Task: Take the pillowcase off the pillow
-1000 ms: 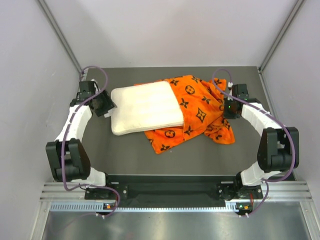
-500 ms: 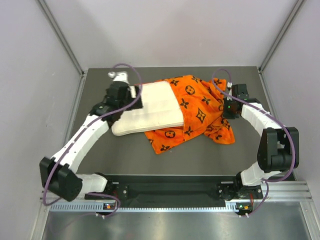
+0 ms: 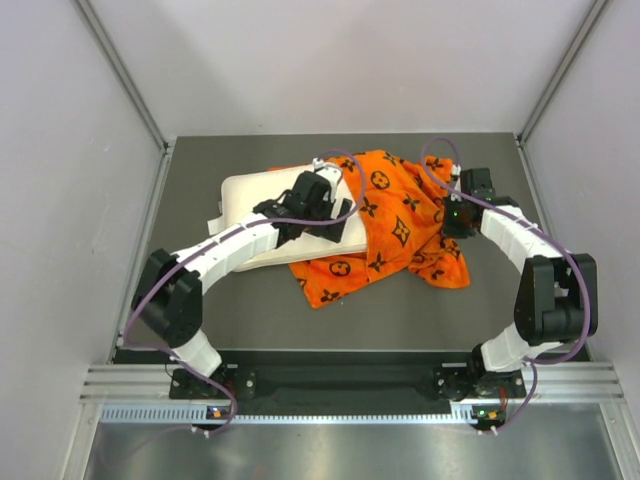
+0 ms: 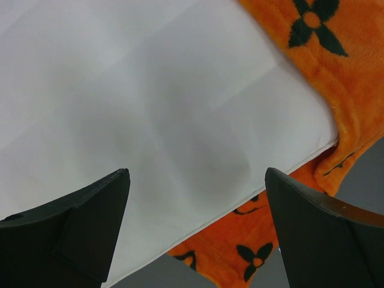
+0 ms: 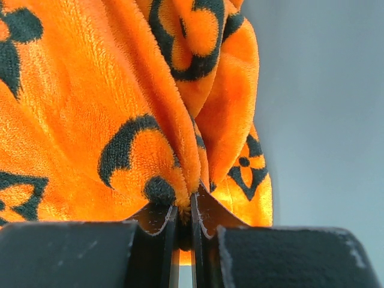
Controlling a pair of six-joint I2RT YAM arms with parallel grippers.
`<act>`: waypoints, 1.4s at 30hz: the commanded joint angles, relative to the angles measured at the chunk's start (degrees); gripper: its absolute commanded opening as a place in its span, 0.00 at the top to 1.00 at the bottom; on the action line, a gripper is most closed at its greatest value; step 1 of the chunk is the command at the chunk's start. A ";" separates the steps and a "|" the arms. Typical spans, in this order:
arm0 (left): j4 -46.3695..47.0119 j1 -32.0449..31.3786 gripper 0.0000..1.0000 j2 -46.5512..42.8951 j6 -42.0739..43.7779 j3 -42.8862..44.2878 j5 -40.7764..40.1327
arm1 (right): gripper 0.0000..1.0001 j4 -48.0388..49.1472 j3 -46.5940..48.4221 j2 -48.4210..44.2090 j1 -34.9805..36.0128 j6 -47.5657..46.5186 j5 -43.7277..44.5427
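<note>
The cream pillow [image 3: 248,196] lies left of centre on the mat, its right end still inside the orange monogram pillowcase [image 3: 405,225], which is bunched to the right. My left gripper [image 3: 330,200] hovers open over the pillow's right part, close to the pillowcase's opening. In the left wrist view the open gripper [image 4: 197,174] is empty, with the pillow [image 4: 150,90] and the pillowcase edge [image 4: 336,72] below its dark fingers [image 4: 78,228]. My right gripper [image 3: 452,215] is shut on the pillowcase's right side; the right wrist view shows the gripper [image 5: 186,207] pinching a fold of the pillowcase [image 5: 90,90].
The dark grey mat [image 3: 250,300] covers the table. Pale enclosure walls [image 3: 70,150] stand on the left, back and right. A metal rail [image 3: 330,385] with the arm bases runs along the near edge.
My left arm has swung from beside the pillow's left edge rightward across it, and now sits over its right part. The right arm has kept its hold and place.
</note>
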 commanded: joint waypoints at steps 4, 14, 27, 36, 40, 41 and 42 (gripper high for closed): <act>2.98 -1.22 0.01 3.82 4.34 2.44 3.11 | 0.97 1.61 -0.02 -1.45 1.22 0.81 -1.28; 0.52 -2.54 0.25 7.95 4.44 1.56 4.79 | 0.95 1.18 1.56 -0.92 2.10 1.25 -1.63; -0.11 -2.54 1.00 10.15 2.77 0.86 4.96 | 0.40 -1.55 1.74 -10.06 9.48 1.77 -1.55; 1.83 -2.54 1.00 7.26 0.75 -1.16 5.22 | 0.27 2.92 -3.00 -14.37 18.71 5.37 -2.77; 2.18 -2.54 1.00 5.59 -1.10 -1.43 6.45 | 0.26 5.12 -3.54 -11.13 22.13 5.99 -2.69; 2.35 -2.54 1.00 5.32 -1.36 -1.51 6.80 | 0.26 5.65 -3.36 -10.51 23.53 6.08 -2.17; 2.53 -2.54 1.00 4.89 -1.54 -1.60 6.98 | 0.26 6.09 -3.27 -9.90 24.16 6.17 -1.81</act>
